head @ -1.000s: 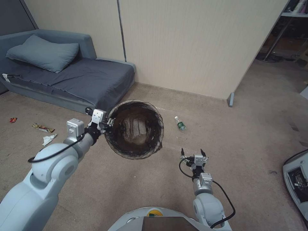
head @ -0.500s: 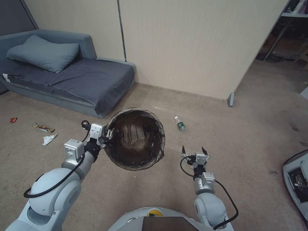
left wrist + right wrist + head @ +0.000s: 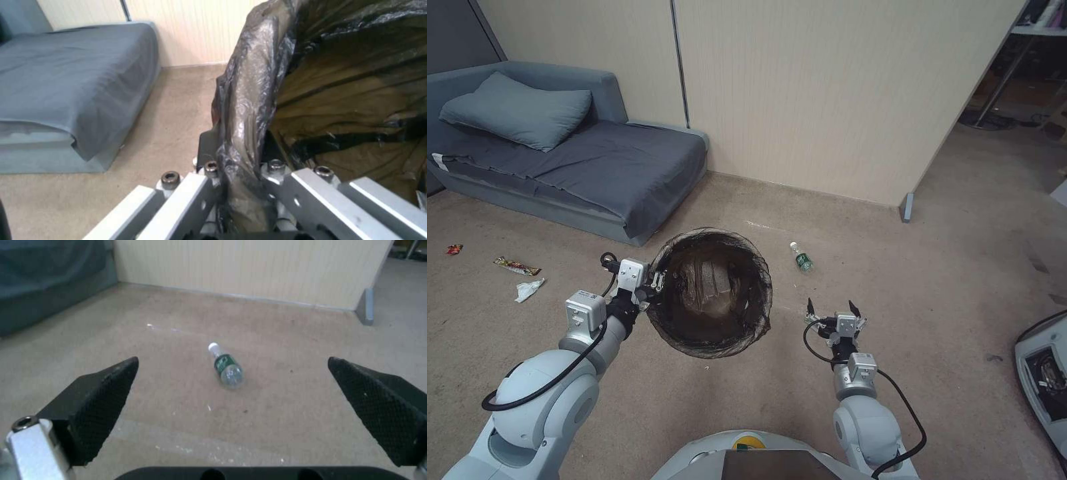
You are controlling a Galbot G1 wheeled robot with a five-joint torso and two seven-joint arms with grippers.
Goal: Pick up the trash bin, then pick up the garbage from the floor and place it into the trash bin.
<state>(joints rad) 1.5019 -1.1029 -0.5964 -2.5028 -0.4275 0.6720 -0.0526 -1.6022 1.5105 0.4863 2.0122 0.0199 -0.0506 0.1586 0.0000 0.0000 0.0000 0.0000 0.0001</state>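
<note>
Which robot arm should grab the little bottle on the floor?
Probably the right. Its tool is open, empty and faces the bottle. The left tool is shut on the trash bin rim.

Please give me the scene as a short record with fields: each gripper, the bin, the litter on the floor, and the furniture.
left gripper: shut on the rim of the trash bin, held off the floor
right gripper: open, empty, facing the bottle
bottle: lying on the carpet, near the wall
other litter: red wrapper, striped wrapper, crumpled white paper, at the robot's far left
furniture: grey sofa bed with pillow
</note>
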